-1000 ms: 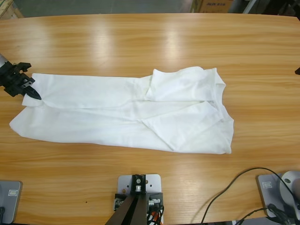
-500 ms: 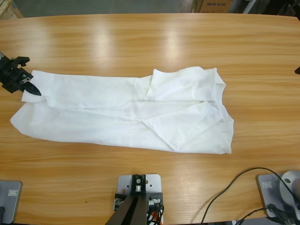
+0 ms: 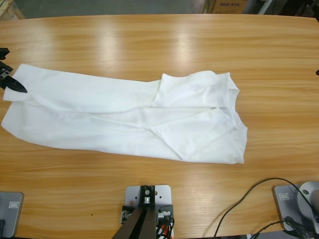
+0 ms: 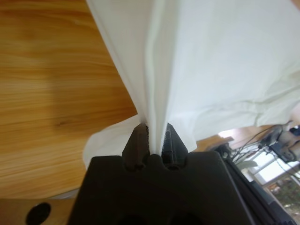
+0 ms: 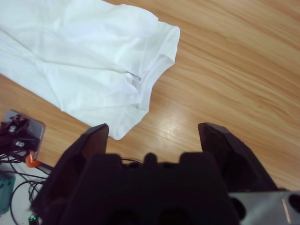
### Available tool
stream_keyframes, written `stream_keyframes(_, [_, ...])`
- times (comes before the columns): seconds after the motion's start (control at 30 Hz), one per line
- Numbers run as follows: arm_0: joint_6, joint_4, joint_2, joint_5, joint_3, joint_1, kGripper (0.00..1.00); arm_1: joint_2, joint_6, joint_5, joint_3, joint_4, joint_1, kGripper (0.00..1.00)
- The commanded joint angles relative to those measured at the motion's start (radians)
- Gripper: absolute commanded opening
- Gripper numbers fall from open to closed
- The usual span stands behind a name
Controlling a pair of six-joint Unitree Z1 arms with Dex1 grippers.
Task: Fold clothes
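High view: one wooden table [image 3: 164, 40]; one white T-shirt [image 3: 124, 117] with its left end lifted off the table, long axis running left to right across it, collar end at the right. One left gripper [image 3: 14, 84], jaws clamped on the shirt's far-left hem corner. One right gripper [image 5: 152, 136], jaws wide, empty, hovering off the collar end.

Left gripper [image 4: 153, 136]: matte black, two short ridged fingers [image 4: 137, 143] tapering to narrow tips, rising at 12 o'clock from a broad blocky black body with rounded cut-outs. Right gripper [image 5: 152, 133]: same matte black, two thick blunt-tipped wedge fingers [image 5: 96, 138]; silver-grey plate at 4 o'clock, a round hole in it.
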Motion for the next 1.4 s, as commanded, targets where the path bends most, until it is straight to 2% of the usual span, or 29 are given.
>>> stream_keyframes(0.03, [0.008, 0.018, 0.032, -0.01, -0.043, 0.067, 0.0, 0.013, -0.01, 0.0, -0.018, 0.022, -0.007, 0.784])
stream_keyframes(0.4, [0.01, 0.036, 0.097, -0.001, -0.066, 0.113, 0.0, 0.017, -0.01, -0.001, -0.019, 0.021, -0.007, 0.784])
stream_keyframes(0.97, [0.009, 0.073, 0.094, 0.03, -0.096, 0.189, 0.0, 0.015, -0.014, -0.001, -0.02, 0.026, -0.007, 0.784])
stream_keyframes(1.4, [0.005, 0.168, -0.026, -0.008, -0.193, -0.021, 0.0, 0.021, -0.014, 0.013, -0.017, 0.021, -0.007, 0.784])
